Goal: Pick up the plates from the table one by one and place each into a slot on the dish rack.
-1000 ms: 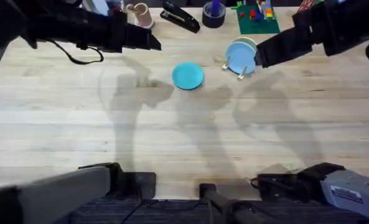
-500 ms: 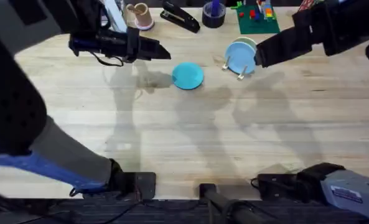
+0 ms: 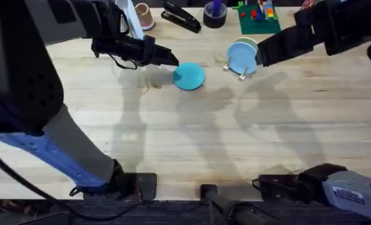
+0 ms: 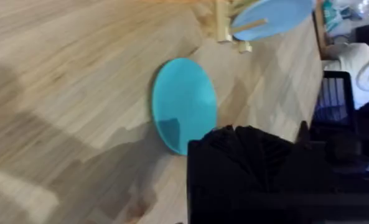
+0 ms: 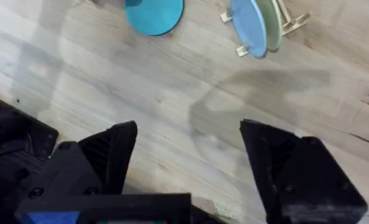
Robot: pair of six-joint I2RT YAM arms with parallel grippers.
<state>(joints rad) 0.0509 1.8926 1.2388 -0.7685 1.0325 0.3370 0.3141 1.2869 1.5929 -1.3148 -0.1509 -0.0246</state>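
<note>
Pale wooden table (image 3: 191, 144), left claw (image 3: 172, 60) low beside turquoise plate (image 3: 189, 76)

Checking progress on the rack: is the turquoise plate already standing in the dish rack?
No. In the overhead view the turquoise plate lies flat on the table, apart from the dish rack, which holds a light blue plate.

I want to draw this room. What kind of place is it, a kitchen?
Probably a workshop or lab, not a kitchen: robot arms work over a wooden table, with a stapler, a dark cup and toy blocks along its far edge.
</note>
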